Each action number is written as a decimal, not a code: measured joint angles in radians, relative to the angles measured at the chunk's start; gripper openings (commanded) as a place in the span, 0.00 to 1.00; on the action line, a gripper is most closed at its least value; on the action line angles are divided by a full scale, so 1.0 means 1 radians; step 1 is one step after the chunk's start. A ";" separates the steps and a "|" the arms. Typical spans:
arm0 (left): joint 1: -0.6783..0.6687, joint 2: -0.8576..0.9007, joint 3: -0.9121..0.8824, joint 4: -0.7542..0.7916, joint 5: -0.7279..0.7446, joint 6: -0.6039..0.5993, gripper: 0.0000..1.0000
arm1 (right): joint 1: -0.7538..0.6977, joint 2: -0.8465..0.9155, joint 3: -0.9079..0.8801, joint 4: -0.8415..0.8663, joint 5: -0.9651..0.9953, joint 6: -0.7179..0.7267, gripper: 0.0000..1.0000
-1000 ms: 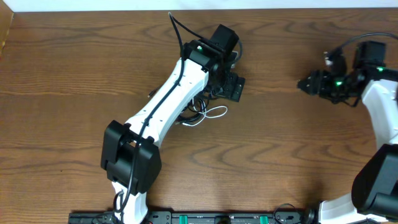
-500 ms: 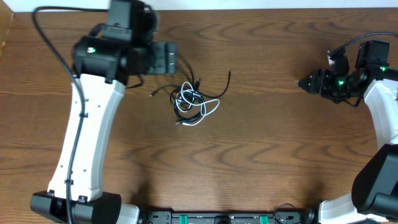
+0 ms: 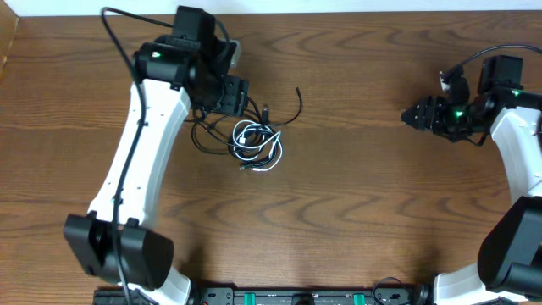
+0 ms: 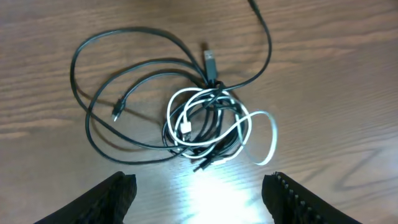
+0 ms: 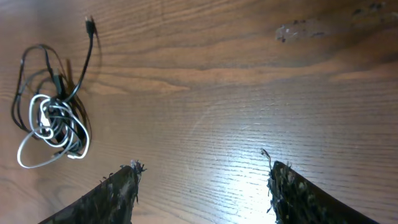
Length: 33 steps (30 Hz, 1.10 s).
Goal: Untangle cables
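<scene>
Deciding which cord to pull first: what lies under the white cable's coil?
Black cable strands thread through and under the white cable, on the table. Their full path beneath the coil is covered, so it cannot be traced.

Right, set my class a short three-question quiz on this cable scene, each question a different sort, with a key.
1. True or false: the white cable lies tangled with the black cable on the table.
2. Which tool is nearer the tangle? A: left tool. B: right tool.
3. Fill in: the left tool holds nothing; its jaws stand ____.
Key: 1 true; 2 A; 3 open.
</scene>
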 measured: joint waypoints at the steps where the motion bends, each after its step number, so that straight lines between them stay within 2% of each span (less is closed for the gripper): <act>1: 0.001 0.014 -0.009 0.010 -0.005 0.003 0.69 | 0.006 0.000 0.000 -0.004 0.005 0.000 0.66; 5: 0.009 0.106 -0.031 0.030 -0.021 0.011 0.59 | 0.032 0.000 0.000 -0.008 0.028 0.000 0.67; 12: 0.011 0.274 -0.039 0.048 -0.024 0.018 0.49 | 0.071 0.000 0.000 -0.005 0.049 0.000 0.68; 23: 0.077 0.346 -0.041 0.067 0.008 0.034 0.49 | 0.075 0.000 0.000 -0.005 0.053 0.000 0.68; 33: 0.079 0.407 -0.128 0.116 0.063 0.055 0.49 | 0.075 0.000 0.000 -0.007 0.054 0.000 0.69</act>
